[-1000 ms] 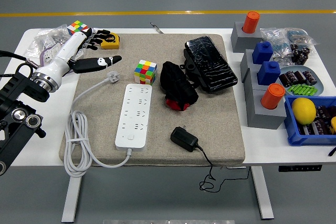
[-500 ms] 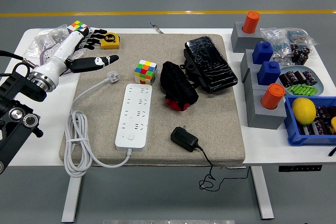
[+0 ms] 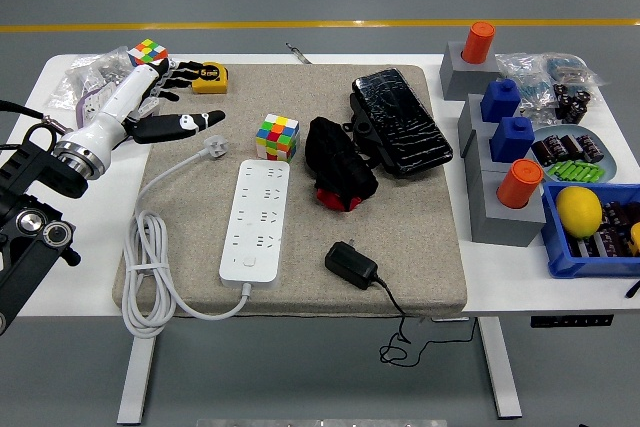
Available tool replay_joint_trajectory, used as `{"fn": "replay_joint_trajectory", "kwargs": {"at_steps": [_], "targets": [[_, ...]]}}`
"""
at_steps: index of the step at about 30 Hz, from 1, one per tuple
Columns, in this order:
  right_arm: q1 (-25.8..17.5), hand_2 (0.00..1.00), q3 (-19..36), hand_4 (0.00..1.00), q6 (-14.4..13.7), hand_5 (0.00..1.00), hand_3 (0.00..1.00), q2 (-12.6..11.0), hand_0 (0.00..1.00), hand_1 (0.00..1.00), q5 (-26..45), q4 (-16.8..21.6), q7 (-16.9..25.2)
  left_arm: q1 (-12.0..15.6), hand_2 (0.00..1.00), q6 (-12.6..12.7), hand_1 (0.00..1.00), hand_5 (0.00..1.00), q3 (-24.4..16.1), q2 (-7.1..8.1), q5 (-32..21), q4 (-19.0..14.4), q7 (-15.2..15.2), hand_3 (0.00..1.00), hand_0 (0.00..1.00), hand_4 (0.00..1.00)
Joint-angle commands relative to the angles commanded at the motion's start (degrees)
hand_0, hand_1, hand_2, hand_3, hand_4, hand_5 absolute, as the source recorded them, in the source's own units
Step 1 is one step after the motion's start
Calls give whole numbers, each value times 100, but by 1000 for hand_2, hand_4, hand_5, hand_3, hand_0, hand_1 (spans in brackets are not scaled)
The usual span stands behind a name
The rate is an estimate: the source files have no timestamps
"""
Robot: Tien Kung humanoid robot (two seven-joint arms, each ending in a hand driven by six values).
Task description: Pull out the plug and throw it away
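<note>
A white power strip (image 3: pixel 257 216) lies on the beige mat (image 3: pixel 420 247), with no plug in its sockets. Its white cable (image 3: pixel 150 282) coils off the mat's left edge and ends in a white plug (image 3: pixel 214 148) lying loose above the strip. A black adapter plug (image 3: pixel 350 264) with a thin black cord (image 3: pixel 405 327) lies near the mat's front edge, right of the strip. My left hand (image 3: pixel 170 97) hovers over the mat's back left corner, fingers spread, holding nothing. The right arm is out of view.
On the mat are a colourful cube (image 3: pixel 277 136), a black and red bundle (image 3: pixel 338 164) and a black case (image 3: pixel 401 121). A yellow tape measure (image 3: pixel 209 77), a second cube (image 3: pixel 148 52) and plastic bags (image 3: pixel 85 82) lie back left. Grey blocks with orange and blue caps (image 3: pixel 505 137) and a blue bin (image 3: pixel 592 229) stand at the right.
My left arm has stayed in about the same place; its fingers stay spread. Nothing on the mat has moved.
</note>
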Motion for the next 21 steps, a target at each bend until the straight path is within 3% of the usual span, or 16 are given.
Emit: {"fn": "replay_joint_trajectory", "kwargs": {"at_steps": [21], "targets": [[45,687,-279,998,-3,495,608,-45,640,678,93,-4,-4,78,786,-54,777,446,22,63,78,-71,27,797,651,950]]}}
